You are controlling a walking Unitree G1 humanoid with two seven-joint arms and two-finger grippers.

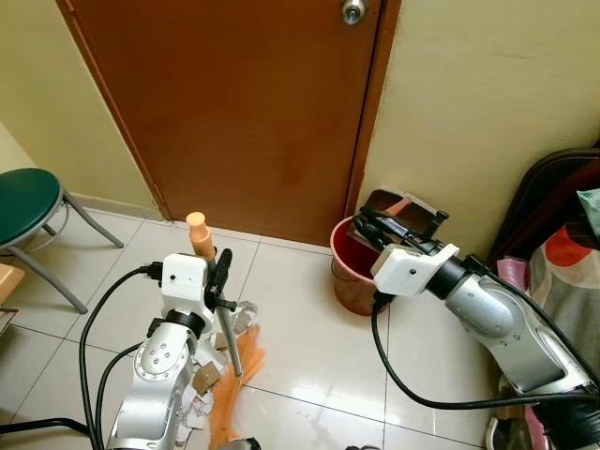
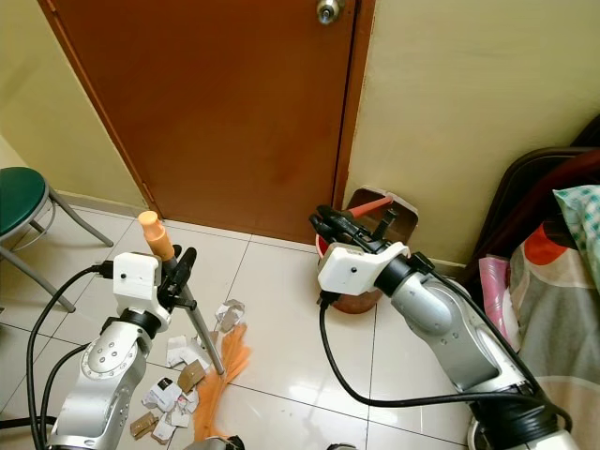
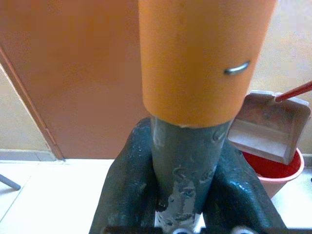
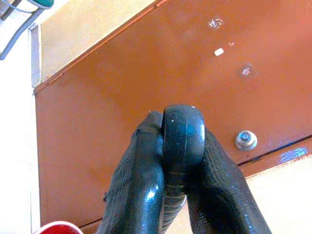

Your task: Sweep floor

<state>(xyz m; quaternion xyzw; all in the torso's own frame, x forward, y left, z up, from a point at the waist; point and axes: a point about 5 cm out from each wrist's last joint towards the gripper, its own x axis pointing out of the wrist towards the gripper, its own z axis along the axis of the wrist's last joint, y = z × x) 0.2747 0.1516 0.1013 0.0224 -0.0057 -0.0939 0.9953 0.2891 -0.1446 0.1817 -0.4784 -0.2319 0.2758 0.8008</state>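
My left gripper is shut on the grey pole of a broom, just below its orange cap. The orange bristles rest on the tiles among several scraps of paper and card. To the right, by the wall, a brown dustpan with a thin red stem is held tilted over a red bucket. My right gripper hovers over the bucket's rim. In the right wrist view its fingers are shut on a rounded black handle, which looks like the dustpan's handle.
A closed brown door with a metal knob stands straight ahead. A green stool with grey legs is at the left. Cloth and bags are piled at the right. Black cables hang from both arms.
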